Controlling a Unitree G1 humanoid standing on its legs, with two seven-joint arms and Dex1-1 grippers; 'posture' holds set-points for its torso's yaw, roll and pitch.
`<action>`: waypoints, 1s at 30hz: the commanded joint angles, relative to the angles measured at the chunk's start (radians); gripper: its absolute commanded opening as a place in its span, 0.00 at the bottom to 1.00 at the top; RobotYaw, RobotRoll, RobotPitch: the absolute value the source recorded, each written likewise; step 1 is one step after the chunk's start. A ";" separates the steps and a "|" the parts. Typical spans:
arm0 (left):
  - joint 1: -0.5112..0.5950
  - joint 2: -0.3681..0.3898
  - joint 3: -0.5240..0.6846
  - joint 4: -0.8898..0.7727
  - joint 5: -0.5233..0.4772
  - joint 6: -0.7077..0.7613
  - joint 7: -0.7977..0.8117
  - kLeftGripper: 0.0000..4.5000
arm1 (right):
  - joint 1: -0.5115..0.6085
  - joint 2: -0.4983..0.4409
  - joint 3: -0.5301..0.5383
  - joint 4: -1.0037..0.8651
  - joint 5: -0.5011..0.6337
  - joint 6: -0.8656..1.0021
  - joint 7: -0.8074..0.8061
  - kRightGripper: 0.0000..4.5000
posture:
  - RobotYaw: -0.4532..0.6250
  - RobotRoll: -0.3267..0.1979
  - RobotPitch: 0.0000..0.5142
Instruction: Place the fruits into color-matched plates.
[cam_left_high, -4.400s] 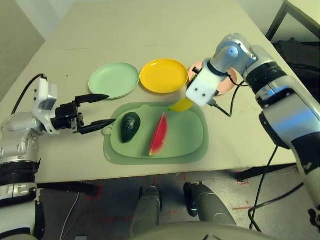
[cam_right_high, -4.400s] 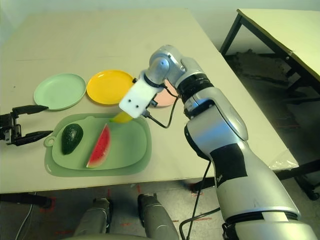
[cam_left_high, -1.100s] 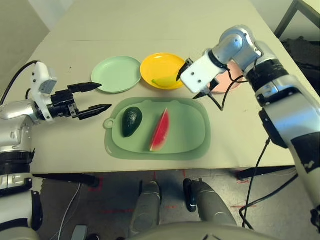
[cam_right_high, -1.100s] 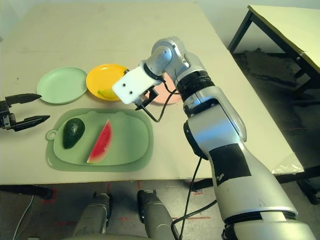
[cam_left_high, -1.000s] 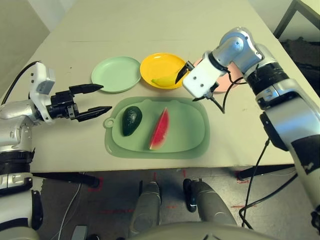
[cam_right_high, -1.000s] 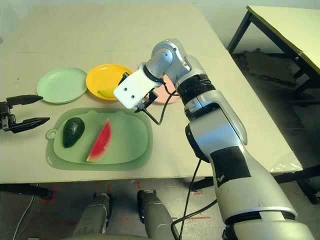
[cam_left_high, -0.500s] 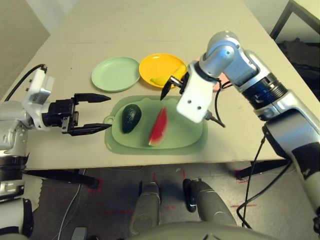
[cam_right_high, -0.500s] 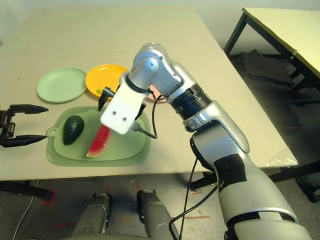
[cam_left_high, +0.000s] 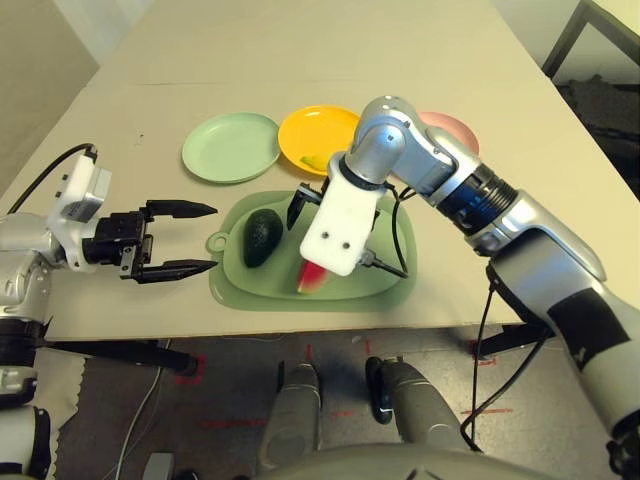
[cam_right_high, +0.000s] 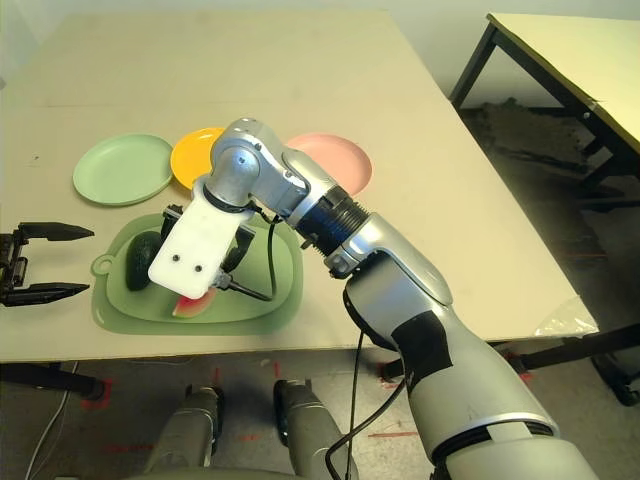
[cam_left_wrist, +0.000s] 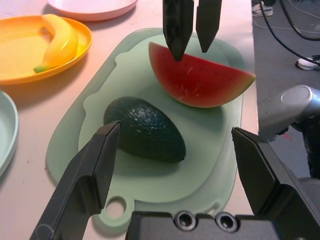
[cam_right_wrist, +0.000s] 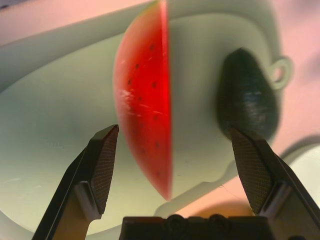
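The red watermelon wedge (cam_right_wrist: 145, 115) and the dark green avocado (cam_left_wrist: 145, 130) lie side by side on a green cutting board. My right gripper (cam_right_wrist: 175, 150) hangs open just above the wedge, a finger on either side of it, with nothing held. The yellow banana (cam_left_wrist: 60, 42) rests in the yellow plate (cam_left_high: 318, 130). The mint green plate (cam_left_high: 231, 147) and the pale pink plate (cam_right_high: 330, 160) flank it, both bare. My left gripper (cam_left_high: 213, 237) stands open left of the board, pointing at the avocado, apart from it.
The green cutting board (cam_left_wrist: 215, 150) lies near the table's front edge, with its handle hole toward my left gripper. A cable loops from my right wrist over the board. A second table (cam_right_high: 570, 60) stands at the far right.
My right gripper let go of the banana in the yellow plate, then swung left and toward the front edge to hover over the watermelon. My left gripper has shifted slightly nearer the front edge.
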 joint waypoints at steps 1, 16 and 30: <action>0.020 0.002 -0.006 0.012 -0.007 -0.019 -0.008 1.00 | 0.016 0.011 0.025 0.032 -0.029 -0.022 -0.010 0.98 | 0.49 0.62 0.40; 0.027 0.007 0.021 -0.033 -0.007 0.020 -0.008 1.00 | 0.061 0.063 0.057 0.112 -0.108 -0.023 -0.053 0.98 | 0.50 0.62 0.40; 0.016 -0.005 0.028 -0.036 0.012 0.035 -0.008 1.00 | 0.073 0.055 0.057 0.113 -0.121 -0.015 -0.022 0.48 | 0.50 0.62 0.40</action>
